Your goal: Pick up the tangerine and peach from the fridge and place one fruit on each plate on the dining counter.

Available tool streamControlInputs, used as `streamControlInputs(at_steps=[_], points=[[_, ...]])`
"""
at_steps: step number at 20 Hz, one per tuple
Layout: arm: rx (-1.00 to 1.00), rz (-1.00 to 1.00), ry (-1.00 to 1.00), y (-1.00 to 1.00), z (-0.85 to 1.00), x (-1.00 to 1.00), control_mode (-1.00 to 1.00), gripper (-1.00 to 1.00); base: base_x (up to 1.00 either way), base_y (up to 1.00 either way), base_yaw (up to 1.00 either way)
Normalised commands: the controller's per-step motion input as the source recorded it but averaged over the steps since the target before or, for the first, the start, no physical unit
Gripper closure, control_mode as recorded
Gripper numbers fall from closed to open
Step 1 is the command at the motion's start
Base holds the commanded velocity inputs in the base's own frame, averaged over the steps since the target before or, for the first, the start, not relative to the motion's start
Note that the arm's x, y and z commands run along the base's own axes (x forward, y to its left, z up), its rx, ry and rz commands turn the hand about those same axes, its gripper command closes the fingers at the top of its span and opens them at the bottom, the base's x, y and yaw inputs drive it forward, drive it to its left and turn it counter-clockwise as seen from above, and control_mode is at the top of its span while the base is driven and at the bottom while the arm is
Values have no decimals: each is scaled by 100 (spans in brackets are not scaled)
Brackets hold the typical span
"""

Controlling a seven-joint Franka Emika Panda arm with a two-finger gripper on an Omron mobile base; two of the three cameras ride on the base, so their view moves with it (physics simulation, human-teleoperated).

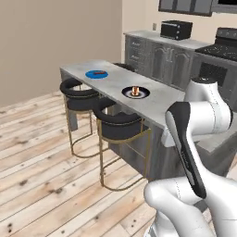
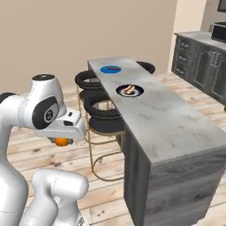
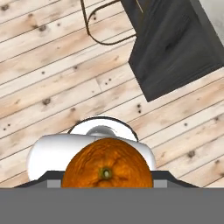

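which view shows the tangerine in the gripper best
The hand view: the tangerine sits large and close, with its peel and stem dimple plain. In the right base view a small orange part of it peeks out under the gripper, which is shut on it.

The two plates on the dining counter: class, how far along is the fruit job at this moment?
Done: no fruit yet; the dark plate on the dining counter carries a hot dog. In hand: the gripper is shut on the tangerine, held low over the wooden floor beside the counter. Left: setting it on one plate and the peach on the other; a reddish mark on the blue plate is too small to identify.
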Motion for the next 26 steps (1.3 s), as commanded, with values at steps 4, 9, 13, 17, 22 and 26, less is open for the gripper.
streamControlInputs(at_steps=[4, 9, 13, 17, 22, 26], points=[[0, 0, 0, 0, 0, 0, 100, 100, 2, 87, -50], [0, 0, 0, 0, 0, 0, 100, 100, 16, 95, -53], [0, 0, 0, 0, 0, 0, 100, 100, 80, 71, -33], [0, 0, 0, 0, 0, 0, 100, 100, 94, 73, -22], [0, 0, 0, 0, 0, 0, 100, 100, 97, 88, -40], [0, 0, 0, 0, 0, 0, 100, 100, 76, 83, -51]])
